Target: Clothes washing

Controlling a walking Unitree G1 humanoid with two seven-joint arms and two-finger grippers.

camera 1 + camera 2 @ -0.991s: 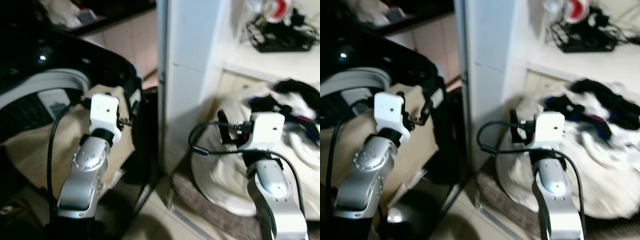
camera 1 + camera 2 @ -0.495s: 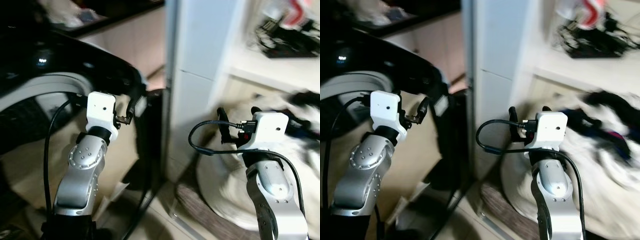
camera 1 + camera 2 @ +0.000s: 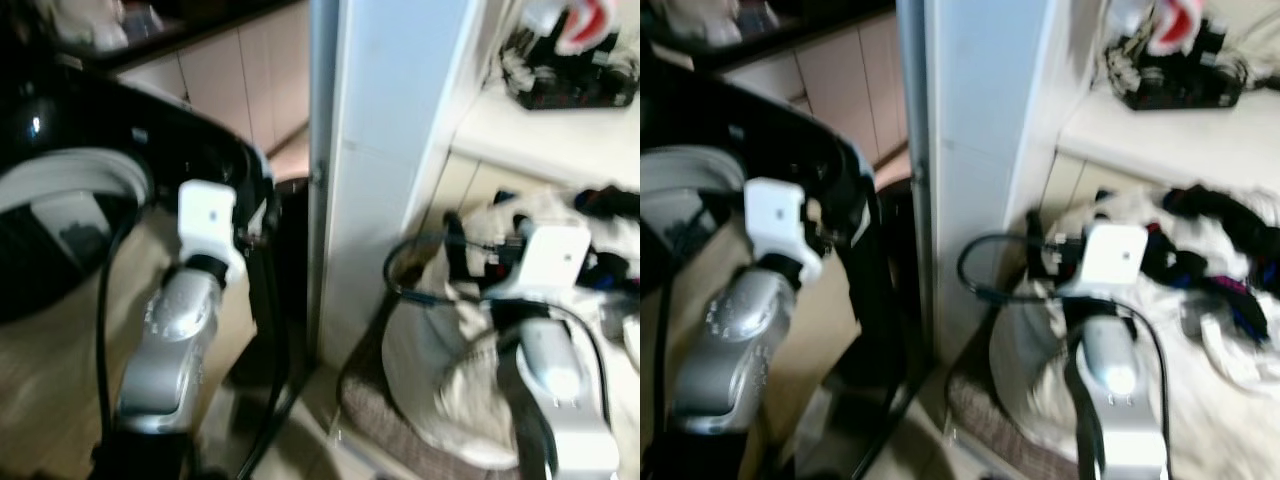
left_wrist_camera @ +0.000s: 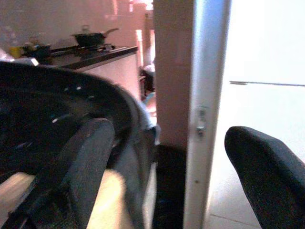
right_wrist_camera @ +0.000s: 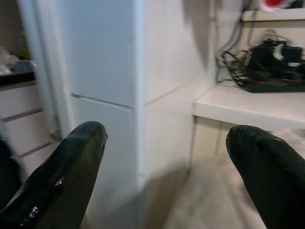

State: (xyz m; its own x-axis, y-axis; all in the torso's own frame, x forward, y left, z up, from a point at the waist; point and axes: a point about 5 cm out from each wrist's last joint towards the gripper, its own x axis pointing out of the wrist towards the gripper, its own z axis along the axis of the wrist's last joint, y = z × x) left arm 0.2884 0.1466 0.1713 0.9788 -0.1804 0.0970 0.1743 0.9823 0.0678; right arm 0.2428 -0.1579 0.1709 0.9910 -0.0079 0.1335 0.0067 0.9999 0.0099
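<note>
A heap of laundry (image 3: 445,365), mostly white with dark pieces (image 3: 1220,215) on top, lies low on the right beside a white pillar. On the left stands a black washing machine door (image 3: 60,180) with a grey ring. My left gripper (image 3: 258,222) is raised in front of that door's edge, and in the left wrist view its fingers (image 4: 78,167) stand wide apart with nothing between them. My right gripper (image 3: 480,228) hovers over the near-left side of the heap, open and empty, its fingers (image 5: 71,162) spread in the right wrist view.
A white pillar (image 3: 380,150) with a metal edge strip separates the machine from the laundry corner. A white shelf (image 3: 545,135) behind the heap carries a tangle of black cables (image 3: 570,70). Kitchen cabinets (image 3: 235,75) stand at the back left. A brownish mat (image 3: 385,420) lies under the heap.
The whole picture has shifted and blurred, so the camera is moving. Both arms hold much the same raised pose, fingers still apart and empty.
</note>
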